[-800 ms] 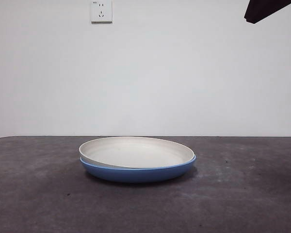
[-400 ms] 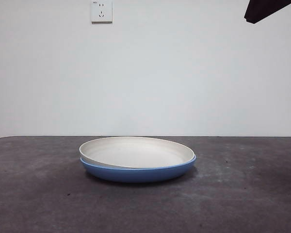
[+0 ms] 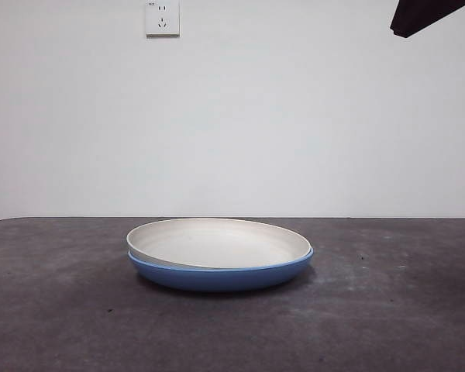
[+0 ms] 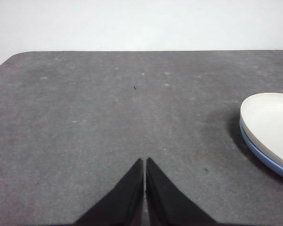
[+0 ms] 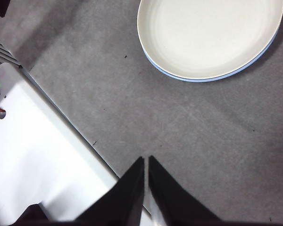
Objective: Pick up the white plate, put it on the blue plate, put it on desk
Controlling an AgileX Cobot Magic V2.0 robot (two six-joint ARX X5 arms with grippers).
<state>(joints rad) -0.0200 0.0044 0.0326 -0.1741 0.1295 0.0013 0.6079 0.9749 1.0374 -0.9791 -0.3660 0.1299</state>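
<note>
Behind the bench (image 3: 62, 310) you have a plain white wall with a socket (image 3: 162, 17) high up, and on the dark mottled surface only the two plates. Your white plate (image 3: 217, 242) already sits nested in the blue plate (image 3: 217, 276), slightly skewed, so that the blue rim shows more on one side than the other; nothing else lies in either plate. Both claws are clenched on nothing, jaws pressed tip to tip, and both stand well apart from the stack. Your right claw (image 5: 145, 162) hangs high over the bench edge, looking down on the plates from above. Your left claw (image 4: 145, 164) sits low and looks across bare bench, with the stack off to one side at the margin of its view. I cannot tell which claw is nearer. A round plate has no long axis, so I judge any rim point will do. Stacking looks finished; no plate remains to be set on the bench.
</note>
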